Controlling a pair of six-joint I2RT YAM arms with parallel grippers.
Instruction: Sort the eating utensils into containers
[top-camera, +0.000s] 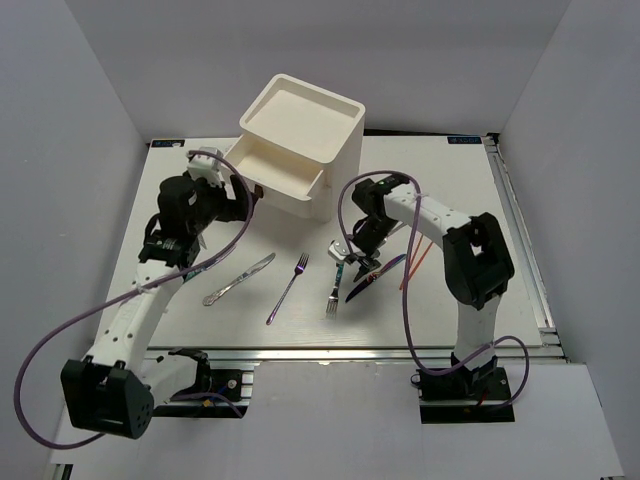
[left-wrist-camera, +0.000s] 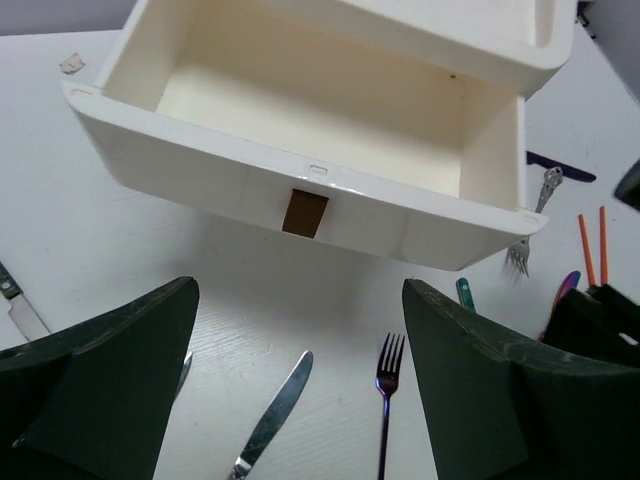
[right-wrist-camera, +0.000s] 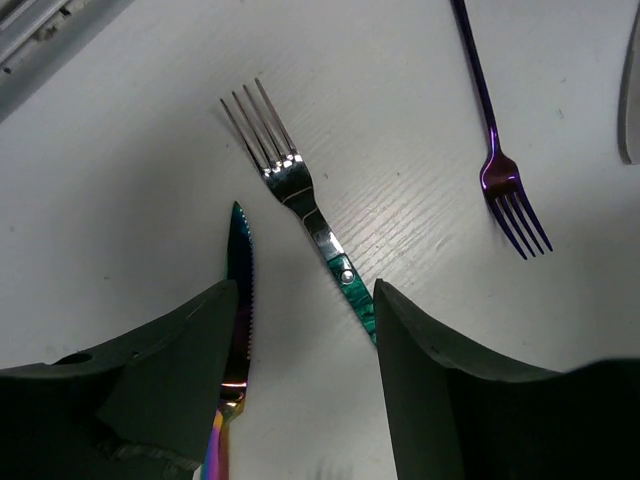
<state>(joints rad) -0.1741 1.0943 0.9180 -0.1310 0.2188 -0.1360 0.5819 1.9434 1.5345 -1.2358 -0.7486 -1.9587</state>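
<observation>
Well, the teal fork (right-wrist-camera: 300, 205) lies flat on the tabletop (top-camera: 250, 325), and my right fingers (right-wrist-camera: 450, 390) are set apart on either side of its handle, low over it but not closed on it. I judge they are placed so because the handle is the slim, stiff part that suits a pinch. An iridescent knife (right-wrist-camera: 238, 290) lies just beside it, its handle passing beneath one finger, near enough to be caught in the same pinch. The purple fork (right-wrist-camera: 490, 130) and a silver knife (top-camera: 240, 278) lie further left, apart from each other, and two orange chopsticks (top-camera: 415, 262) lie to the right. My left fingers (left-wrist-camera: 120, 370) gape wide, holding nothing, facing the brown pull (left-wrist-camera: 304, 213) of the drawer (left-wrist-camera: 250, 180), which stands out of the white unit (top-camera: 300, 110), ready to receive. No utensil shows inside it. The tabletop is white and faintly grained, and plain pale walls close it in on three sides.
</observation>
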